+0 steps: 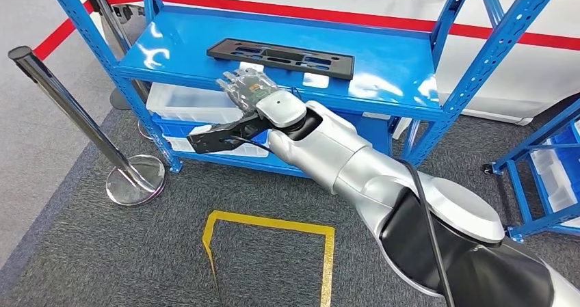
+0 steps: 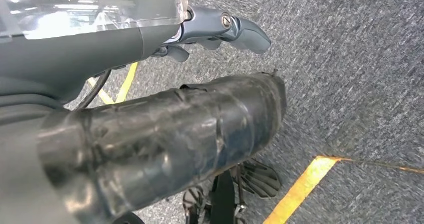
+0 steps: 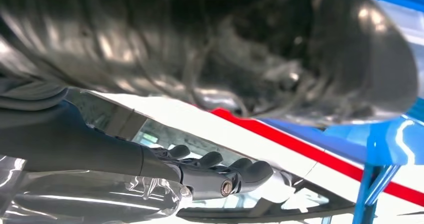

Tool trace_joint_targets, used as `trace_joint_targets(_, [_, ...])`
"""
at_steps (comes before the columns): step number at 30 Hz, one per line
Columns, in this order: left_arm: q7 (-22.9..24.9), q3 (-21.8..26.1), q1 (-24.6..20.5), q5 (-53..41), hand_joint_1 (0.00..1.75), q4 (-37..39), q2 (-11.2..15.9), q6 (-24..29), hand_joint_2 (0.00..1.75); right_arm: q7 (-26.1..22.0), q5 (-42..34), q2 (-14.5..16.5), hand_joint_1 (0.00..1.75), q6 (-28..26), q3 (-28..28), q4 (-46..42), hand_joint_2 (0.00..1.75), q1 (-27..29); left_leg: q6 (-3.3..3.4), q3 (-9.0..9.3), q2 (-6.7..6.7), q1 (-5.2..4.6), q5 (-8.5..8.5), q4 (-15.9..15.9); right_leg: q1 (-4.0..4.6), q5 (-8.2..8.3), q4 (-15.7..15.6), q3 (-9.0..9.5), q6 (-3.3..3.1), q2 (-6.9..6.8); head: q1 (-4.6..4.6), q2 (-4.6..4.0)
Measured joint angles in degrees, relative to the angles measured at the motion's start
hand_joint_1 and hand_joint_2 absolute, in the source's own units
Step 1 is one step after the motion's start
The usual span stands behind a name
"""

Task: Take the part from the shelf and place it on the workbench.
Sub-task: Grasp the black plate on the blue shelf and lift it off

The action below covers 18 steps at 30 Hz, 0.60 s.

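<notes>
The part [image 1: 280,57] is a long flat black plate with cut-outs, lying on the top deck of the blue shelf [image 1: 383,74]. My right hand [image 1: 247,86], wrapped in clear film, hovers at the deck's front edge just short of the part, and nothing is in its grasp. In the right wrist view its dark fingers [image 3: 220,171] are spread, with the white car past them. My left hand [image 2: 150,44] hangs over grey carpet, fingers [image 2: 235,29] loosely extended and holding nothing.
White bins [image 1: 185,102] sit on the shelf's lower level. A chrome stanchion [image 1: 68,115] with a round base [image 1: 135,179] stands to the left. A yellow floor outline [image 1: 273,225] marks the carpet in front. Another blue rack [image 1: 547,156] stands at the right.
</notes>
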Motion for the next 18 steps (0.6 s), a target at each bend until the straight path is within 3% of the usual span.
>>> trace_joint_targets(1, [0.0, 0.0, 0.0, 0.0, 0.00, 0.0, 0.0, 0.0, 0.00, 0.0, 0.0, 0.0, 0.00, 0.0, 0.0, 0.0, 0.00, 0.0, -0.16, 0.32, -0.07, 0.12, -0.37, 0.2, -0.22, 1.97, -1.9, 0.46, 0.19, -0.06, 0.01, 0.00])
trace_joint_targets(3, [0.0, 0.0, 0.1, 0.0, 0.00, 0.0, -0.1, 0.0, 0.00, 0.0, 0.0, 0.0, 0.00, 0.0, 0.0, 0.0, 0.00, -0.1, -0.71, 0.93, -0.17, 0.27, -1.33, 0.7, -0.46, 6.43, -8.9, 3.33, 0.40, -0.19, 0.03, 0.00])
trace_joint_targets(4, [0.0, 0.1, 0.0, 0.0, 0.00, 0.0, -0.1, 0.0, 0.00, 0.1, 0.0, 0.0, 0.00, 0.0, 0.0, 0.0, 0.00, -0.2, -1.05, 1.02, -0.22, 0.26, -1.75, 1.0, -0.45, 7.44, -12.0, 4.75, 0.25, -0.21, 0.03, 0.00])
trace_joint_targets(5, [0.0, 0.1, 0.0, 0.0, 0.00, 0.0, -0.1, 0.1, 0.00, 0.1, -0.1, 0.0, 0.00, 0.0, 0.0, 0.0, 0.00, -0.2, -1.39, 0.98, -0.26, 0.23, -2.01, 1.2, -0.35, 7.65, -13.8, 5.59, 0.01, -0.20, -0.02, 0.00])
trace_joint_targets(8, [0.0, 0.2, -0.1, 0.0, 0.00, 0.0, -0.2, 0.1, 0.00, 0.3, -0.2, 0.0, 0.00, -0.1, 0.0, -0.1, 0.00, -0.3, -2.23, 0.90, -0.24, 0.37, -2.34, 1.1, -0.13, 6.96, -14.8, 6.14, -1.02, -0.01, 0.02, 0.00])
trace_joint_targets(10, [-0.1, 0.2, -0.1, 0.0, 0.00, 0.0, -0.2, 0.2, 0.00, 0.4, -0.3, 0.0, 0.00, -0.2, 0.0, -0.1, 0.00, -0.4, -2.69, 0.51, -0.17, 0.51, -3.50, 2.5, -0.30, 6.89, -15.5, 6.89, -1.69, 0.05, -0.12, 0.00])
trace_joint_targets(12, [-0.2, 0.2, -0.1, 0.0, 0.00, 0.0, -0.2, 0.2, 0.00, 0.4, -0.4, 0.0, 0.00, -0.3, 0.0, -0.1, 0.00, -0.4, -2.99, -2.36, -0.14, 0.56, -6.10, 8.5, -0.35, 6.67, -16.0, 7.67, -2.15, 0.03, -0.37, 0.00])
trace_joint_targets(14, [-0.2, 0.2, 0.0, 0.0, 0.00, 0.0, -0.2, 0.2, 0.00, 0.4, -0.6, 0.0, 0.00, -0.3, 0.0, -0.1, 0.00, -0.2, -3.18, -6.82, -0.14, 0.56, -8.10, 15.8, -0.26, 6.28, -15.9, 8.07, -2.40, 0.04, -0.45, 0.00])
trace_joint_targets(15, [-0.2, 0.2, 0.1, 0.0, 0.00, 0.0, -0.2, 0.2, 0.00, 0.4, -0.7, 0.0, 0.00, -0.3, 0.0, -0.1, 0.00, -0.1, -3.23, -8.22, -0.14, 0.56, -7.80, 17.4, -0.22, 6.04, -15.8, 8.27, -2.44, 0.08, -0.45, 0.00])
trace_joint_targets(16, [-0.2, 0.2, 0.1, 0.0, 0.00, 0.0, -0.2, 0.2, 0.00, 0.4, -0.7, 0.0, 0.00, -0.3, 0.0, -0.1, 0.00, -0.1, -3.22, -8.56, -0.13, 0.57, -6.44, 16.9, -0.21, 5.78, -15.7, 8.51, -2.43, 0.14, -0.45, 0.00])
trace_joint_targets(18, [-0.2, 0.2, 0.2, 0.0, 0.00, 0.0, -0.2, 0.2, 0.00, 0.4, -0.7, 0.0, 0.00, -0.3, 0.0, -0.1, 0.00, 0.0, -3.09, -6.48, -0.10, 0.60, -1.78, 10.6, -0.23, 5.15, -15.5, 9.17, -2.25, 0.26, -0.45, 0.00])
